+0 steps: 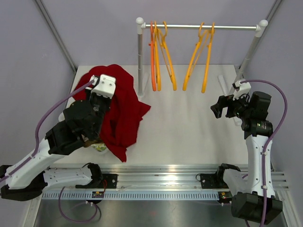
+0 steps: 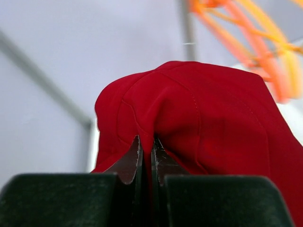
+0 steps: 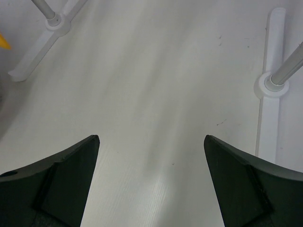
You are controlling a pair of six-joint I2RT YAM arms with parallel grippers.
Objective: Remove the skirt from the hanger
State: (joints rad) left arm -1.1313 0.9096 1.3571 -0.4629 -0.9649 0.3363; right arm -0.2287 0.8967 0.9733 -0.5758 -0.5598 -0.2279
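Holding red skirt (image 1: 123,109) clamped in left pincer (image 2: 147,142), off hangers (image 1: 153,56), with right pincer (image 3: 151,137) spread apart. Next: lower onto worktop (image 1: 189,132), let go

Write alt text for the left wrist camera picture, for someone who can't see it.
The left gripper is shut on a fold of the red skirt, which bulges up above its dark fingers. Blurred orange hangers show at the upper right against a pale grey background.
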